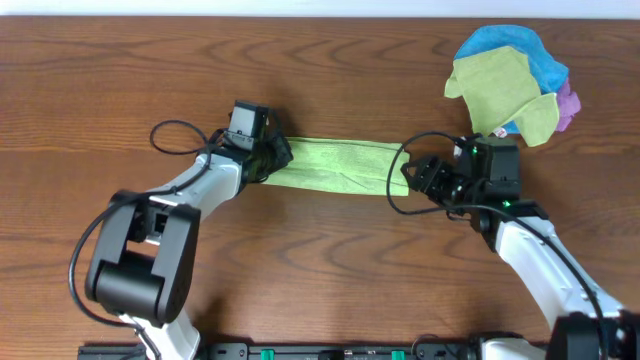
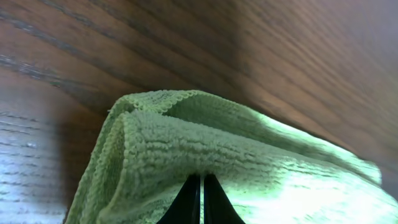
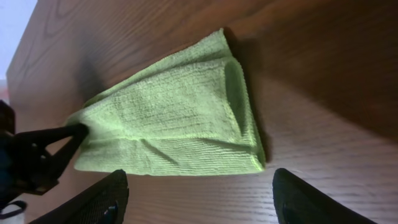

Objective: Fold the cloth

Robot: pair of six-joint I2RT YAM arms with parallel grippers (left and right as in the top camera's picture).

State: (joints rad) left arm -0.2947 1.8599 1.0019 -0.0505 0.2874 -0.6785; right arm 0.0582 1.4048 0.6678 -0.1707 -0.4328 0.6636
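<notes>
The cloth (image 1: 335, 167), a lime-green terry towel folded into a long, narrow band, lies flat on the counter (image 1: 300, 80) at the centre of the overhead frame, stretched between the two arms. We see a looped, nubby pile and a stitched hem. At the band's right-hand end the layers curl back into a soft rolled lip, and a shallow crease runs near the lower edge.

The left end effector (image 1: 272, 158) is closed on the towel's left-hand end. Its black fingertips (image 2: 189, 202) are pressed together at the bottom of the left wrist frame, where the doubled fabric bunches into a rounded hump.

The right end effector (image 1: 418, 178) stands open just beside the band's other end. Its dark, rounded fingers (image 3: 102, 196) are spread wide in the lower corners of the right wrist frame, clear of the fabric, with bare wood between them.

The counter is dark brown wood with a strong grain and a dull sheen.

In the upper right of the overhead frame, well apart from the band, we find a crumpled heap. It holds an olive-green cloth (image 1: 497, 88) on top, a blue cloth (image 1: 510, 45) behind it, and a purple cloth (image 1: 567, 103) at the heap's right edge.
</notes>
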